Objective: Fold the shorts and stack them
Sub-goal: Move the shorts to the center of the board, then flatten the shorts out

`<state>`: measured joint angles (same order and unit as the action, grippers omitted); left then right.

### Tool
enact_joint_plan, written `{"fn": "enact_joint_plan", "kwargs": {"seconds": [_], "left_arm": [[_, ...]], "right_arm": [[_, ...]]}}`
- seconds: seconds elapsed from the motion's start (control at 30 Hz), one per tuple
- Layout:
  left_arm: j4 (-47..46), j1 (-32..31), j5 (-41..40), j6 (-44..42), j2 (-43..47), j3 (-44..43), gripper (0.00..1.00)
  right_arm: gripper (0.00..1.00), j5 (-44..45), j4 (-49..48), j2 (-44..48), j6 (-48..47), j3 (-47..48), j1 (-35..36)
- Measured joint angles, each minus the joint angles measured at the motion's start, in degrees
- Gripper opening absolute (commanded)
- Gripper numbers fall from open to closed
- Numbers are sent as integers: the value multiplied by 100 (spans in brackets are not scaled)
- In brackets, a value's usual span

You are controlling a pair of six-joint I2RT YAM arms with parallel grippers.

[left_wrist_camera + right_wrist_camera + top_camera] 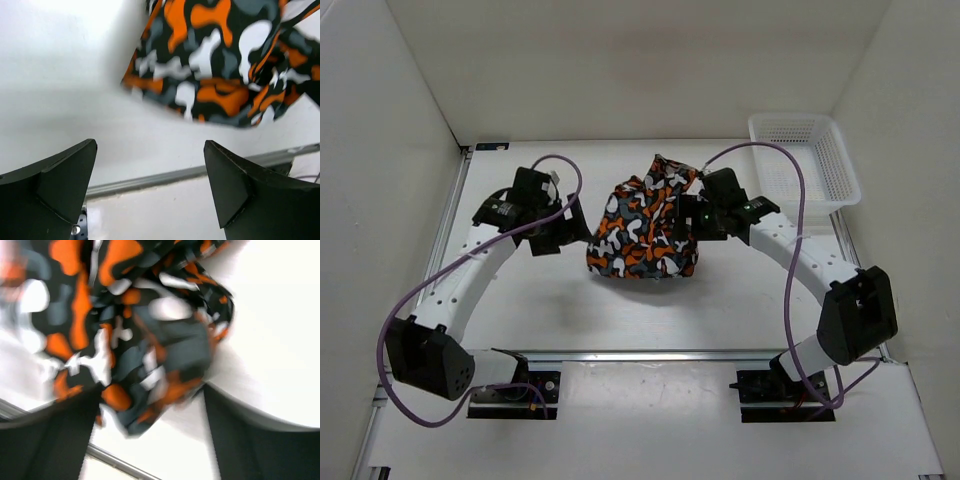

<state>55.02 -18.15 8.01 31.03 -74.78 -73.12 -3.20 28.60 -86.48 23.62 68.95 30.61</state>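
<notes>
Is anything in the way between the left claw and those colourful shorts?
Nothing visible. Only table lies between the open left gripper and the shorts.

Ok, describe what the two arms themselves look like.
Both the left arm and the right arm have white tubular links joined by boxy black housings. A purple cable loops loosely along each. A small green light glows near the right wrist. The jaws are black, pointed wedges.
</notes>
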Motion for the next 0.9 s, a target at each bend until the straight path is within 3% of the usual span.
{"fn": "enact_joint_plan", "kwargs": {"seconds": [0.07, 0.4, 0.47, 0.53, 0.57, 0.7, 0.77, 0.83, 0.9], "left_arm": [[-37, -2, 127, -4, -7, 356, 100], [-527, -284, 411, -9, -463, 704, 100], [-702, -286, 468, -13, -671, 756, 100], [-879, -286, 496, -13, -1021, 822, 99], [-955, -286, 503, -13, -1193, 859, 94], [-1257, -284, 531, 85, -1919, 1084, 96], [-1379, -286, 542, 170, -2201, 1161, 97], [-1488, -286, 560, 262, -2402, 1200, 97], [-1606, -284, 610, 354, -2573, 1202, 91]], "right_arm": [[100, 83, 94, 74, -52, -81, 0], [100, 455, 514, 1419, 433, -898, -61], [96, 442, 463, 1609, 579, -1147, -76], [87, 391, 466, 1659, 723, -1399, -94], [78, 352, 450, 1646, 789, -1537, -98], [50, 269, 444, 1449, 920, -1742, -98], [51, 251, 385, 1252, 922, -1742, -98], [68, 240, 323, 1051, 914, -1742, -98], [73, 227, 208, 850, 855, -1742, -98]]}}
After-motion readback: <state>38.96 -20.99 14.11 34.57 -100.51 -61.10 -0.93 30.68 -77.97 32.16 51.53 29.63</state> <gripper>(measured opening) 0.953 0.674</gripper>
